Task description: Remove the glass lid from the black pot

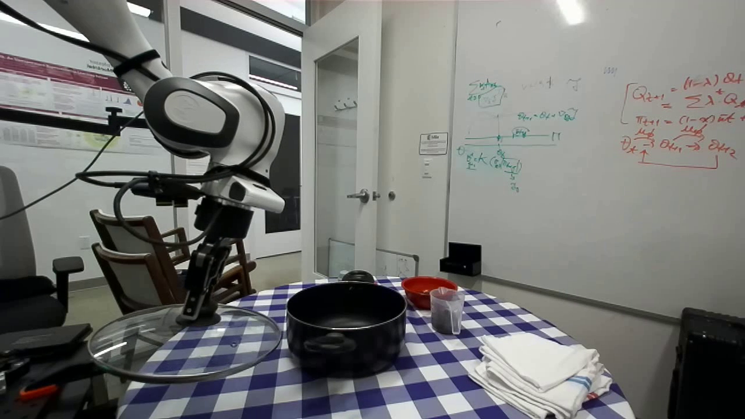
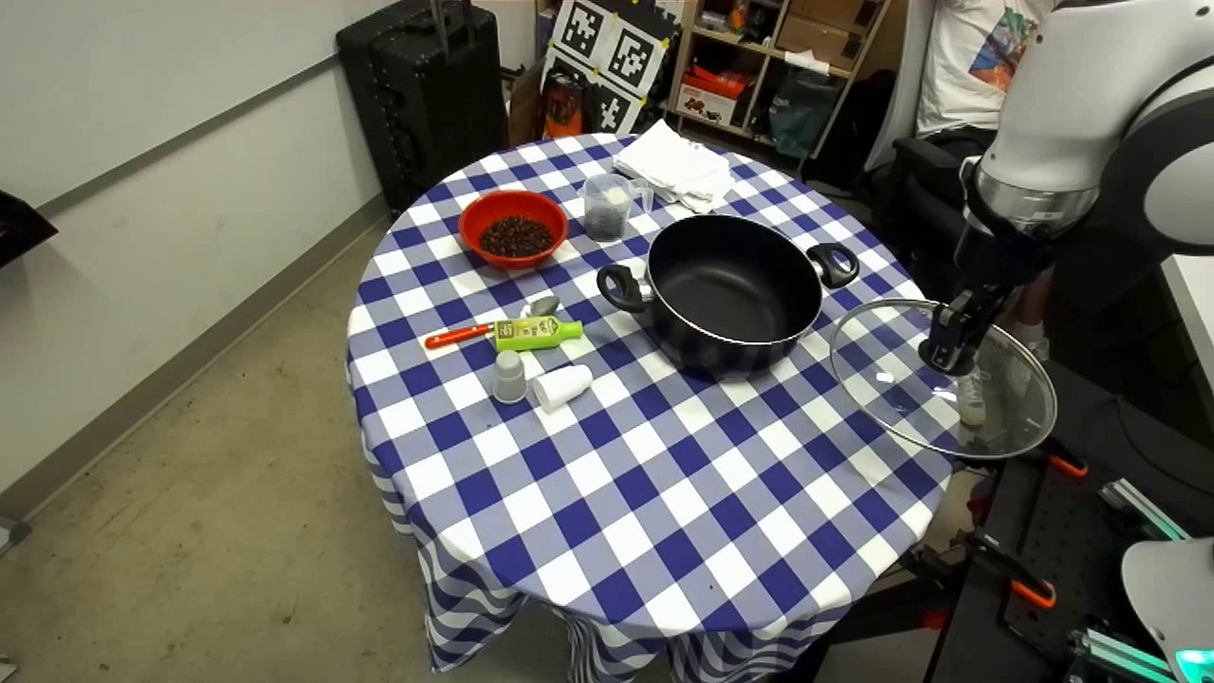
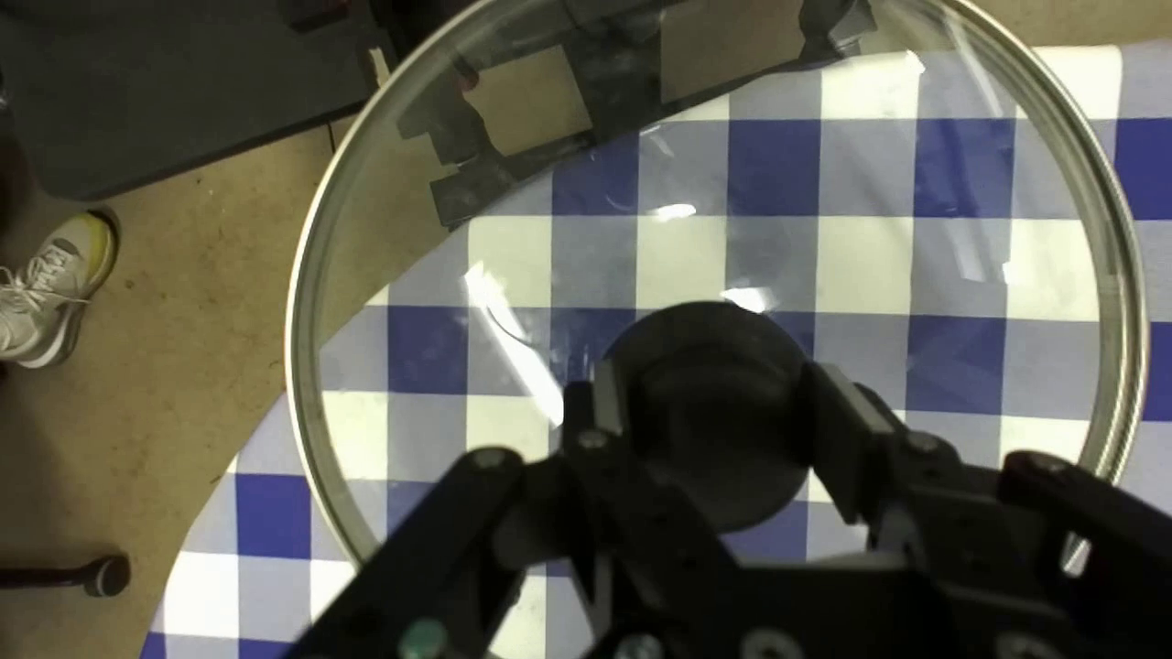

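The fingers (image 3: 844, 444) grip the black knob (image 3: 714, 412) of the glass lid (image 3: 696, 256); it should come fully above the table (image 2: 702, 512) before lowering

The Franka Panda arm (image 1: 249, 116) is finished in smooth white with rounded contours. A broad dark-grey ring (image 1: 154, 110) is fitted into its side, and a pale oval cap (image 1: 195, 113) is set inside that; the faint marking there cannot be read. Black cables (image 1: 105, 173) are looped around the wrist (image 1: 259, 195), and the upper link (image 1: 116, 29) is belted with a black strap (image 1: 137, 62). In an exterior view, the white casing (image 2: 1053, 114) is bordered by a silver metal band (image 2: 1034, 201). The Robotiq gripper (image 3: 723, 421) is coloured black and built from slim jointed pieces, dotted with round screw heads (image 3: 490, 457), one of them tinted green. Its finger pads (image 3: 609, 398) are edged in paler grey.
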Available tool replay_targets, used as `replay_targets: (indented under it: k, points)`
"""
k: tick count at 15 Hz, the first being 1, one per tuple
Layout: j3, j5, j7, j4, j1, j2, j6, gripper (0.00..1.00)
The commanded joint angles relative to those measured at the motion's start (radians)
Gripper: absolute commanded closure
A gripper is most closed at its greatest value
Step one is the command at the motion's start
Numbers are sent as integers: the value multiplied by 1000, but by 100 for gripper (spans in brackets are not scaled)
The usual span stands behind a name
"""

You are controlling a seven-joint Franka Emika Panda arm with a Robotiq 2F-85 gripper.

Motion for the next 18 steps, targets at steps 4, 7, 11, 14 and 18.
replay_targets:
  k: [4, 7, 11, 14, 18]
  points:
    - [-19, 6, 55, 16, 13, 100, 132, 75]
    - [-33, 14, 102, 25, 11, 176, 209, 75]
    - [-61, 9, 131, 36, 19, 242, 231, 75]
    - [-76, 21, 136, 47, 26, 278, 230, 75]
    - [-85, 32, 137, 66, 35, 314, 237, 75]
